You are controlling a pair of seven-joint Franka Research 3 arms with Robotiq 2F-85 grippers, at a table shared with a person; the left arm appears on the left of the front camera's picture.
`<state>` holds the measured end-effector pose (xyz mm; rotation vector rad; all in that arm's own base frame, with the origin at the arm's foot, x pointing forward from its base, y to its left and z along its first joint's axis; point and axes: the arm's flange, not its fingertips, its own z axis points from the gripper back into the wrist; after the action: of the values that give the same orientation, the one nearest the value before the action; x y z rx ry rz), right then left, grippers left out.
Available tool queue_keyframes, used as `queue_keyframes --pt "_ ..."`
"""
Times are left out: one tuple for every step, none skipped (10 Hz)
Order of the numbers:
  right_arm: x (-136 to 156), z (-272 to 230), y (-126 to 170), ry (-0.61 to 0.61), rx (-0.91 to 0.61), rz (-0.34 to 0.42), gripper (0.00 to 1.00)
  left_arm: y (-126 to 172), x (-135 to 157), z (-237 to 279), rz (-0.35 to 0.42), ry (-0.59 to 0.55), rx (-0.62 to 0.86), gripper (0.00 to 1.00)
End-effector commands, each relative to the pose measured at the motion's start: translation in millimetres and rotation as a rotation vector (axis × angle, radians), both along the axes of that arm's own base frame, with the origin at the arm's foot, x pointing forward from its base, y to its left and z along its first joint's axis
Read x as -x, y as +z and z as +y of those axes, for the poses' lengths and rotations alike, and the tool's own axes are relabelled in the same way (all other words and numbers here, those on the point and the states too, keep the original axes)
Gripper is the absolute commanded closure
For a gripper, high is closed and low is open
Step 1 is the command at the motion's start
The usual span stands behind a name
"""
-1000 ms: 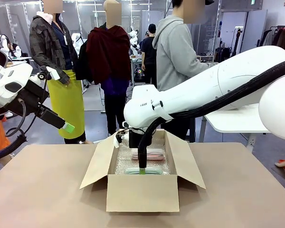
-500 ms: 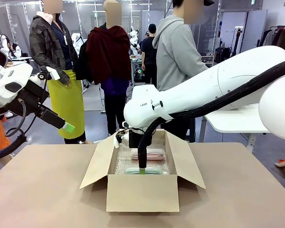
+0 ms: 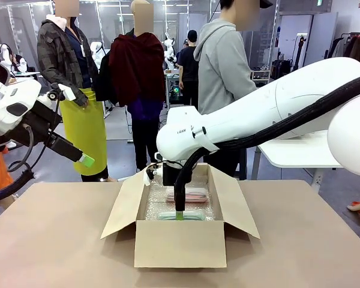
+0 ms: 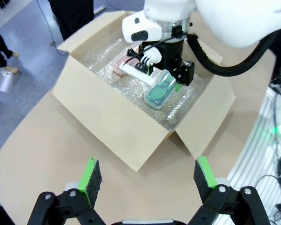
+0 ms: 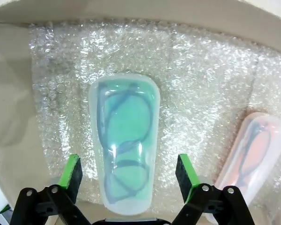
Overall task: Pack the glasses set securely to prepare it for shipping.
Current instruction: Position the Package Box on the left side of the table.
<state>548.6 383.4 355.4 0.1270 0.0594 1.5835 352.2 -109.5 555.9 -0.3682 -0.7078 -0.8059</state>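
Observation:
The mint green case [image 5: 124, 140] lies flat on the bubble wrap inside the brown cardboard box [image 3: 180, 243], glasses visible through its lid. My right gripper [image 5: 129, 173] hangs open just above it, one green pad on each side, not touching. The pale pink case [image 5: 253, 154] lies beside it, farther into the box [image 4: 119, 65]. From the front, the right gripper [image 3: 179, 215] reaches down into the box over the green case [image 3: 181, 215], with the pink case [image 3: 191, 194] behind. My left gripper [image 4: 143, 176] is open and empty, high above the table at the left [image 3: 84, 159].
The box's flaps [image 3: 123, 204] stand open on all sides. Bubble wrap [image 5: 201, 84] lines its floor. The tan table [image 3: 54, 240] surrounds the box. Several people stand beyond the far edge, one in a grey hoodie [image 3: 222, 66] close behind the box.

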Motion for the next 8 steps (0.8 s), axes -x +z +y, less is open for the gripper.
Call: queue_keyframes --pt "23.2 -16.6 46.0 -0.08 -0.048 -0.052 0.0 9.0 -13.2 3.8 0.084 0.033 0.071 0.0" --pt "39.0 -35.2 73.4 -0.148 -0.093 -0.083 0.0 4.3 -23.0 8.4 0.108 0.055 0.072 0.0" --pt "51.8 -55.4 94.1 -0.207 -0.134 -0.119 0.0 -0.6 -29.6 10.3 0.131 0.073 0.071 0.0" --pt "66.3 -80.9 113.0 -0.284 -0.191 -0.144 0.0 -4.8 -35.4 11.5 0.141 0.079 0.07 0.0" --pt "82.9 -107.5 129.3 -0.367 -0.242 -0.179 0.0 -9.2 -41.1 12.7 0.155 0.094 0.05 0.0" --pt "103.9 -138.8 141.8 -0.445 -0.309 -0.202 0.0 -14.1 -49.1 14.1 0.187 0.104 0.052 0.0" --pt "122.0 -165.6 146.1 -0.499 -0.371 -0.21 0.0 -20.1 -60.1 16.1 0.231 0.116 0.075 0.0" --pt "138.3 -192.2 147.7 -0.571 -0.418 -0.202 0.0 -27.5 -72.5 19.8 0.272 0.135 0.095 0.0"
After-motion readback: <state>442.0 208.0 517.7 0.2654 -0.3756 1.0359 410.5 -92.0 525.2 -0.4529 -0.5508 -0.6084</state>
